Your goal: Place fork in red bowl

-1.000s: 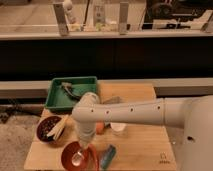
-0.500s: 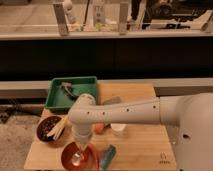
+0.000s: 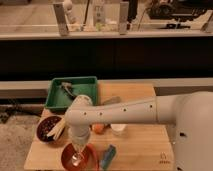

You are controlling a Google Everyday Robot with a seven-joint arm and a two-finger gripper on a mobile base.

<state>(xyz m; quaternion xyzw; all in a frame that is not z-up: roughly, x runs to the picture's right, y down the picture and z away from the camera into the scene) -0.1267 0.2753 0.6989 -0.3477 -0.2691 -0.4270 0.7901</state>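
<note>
The red bowl (image 3: 79, 157) sits at the front left of the wooden table (image 3: 145, 145), glossy with a shiny inside. My gripper (image 3: 75, 141) hangs straight down from the white arm (image 3: 120, 114), just above the bowl's middle. The fork (image 3: 76, 155) shows as a pale silver streak standing inside the bowl, right under the gripper. Its upper end is hidden by the gripper.
A dark maroon bowl with pale sticks (image 3: 50, 131) stands left of the red bowl. A green tray (image 3: 70, 92) with utensils is at the back left. An orange object (image 3: 98, 128), a white cup (image 3: 118, 129) and a blue object (image 3: 107, 156) lie right of the bowl.
The arm has swung a little left, bringing the gripper and fork further over the red bowl.
</note>
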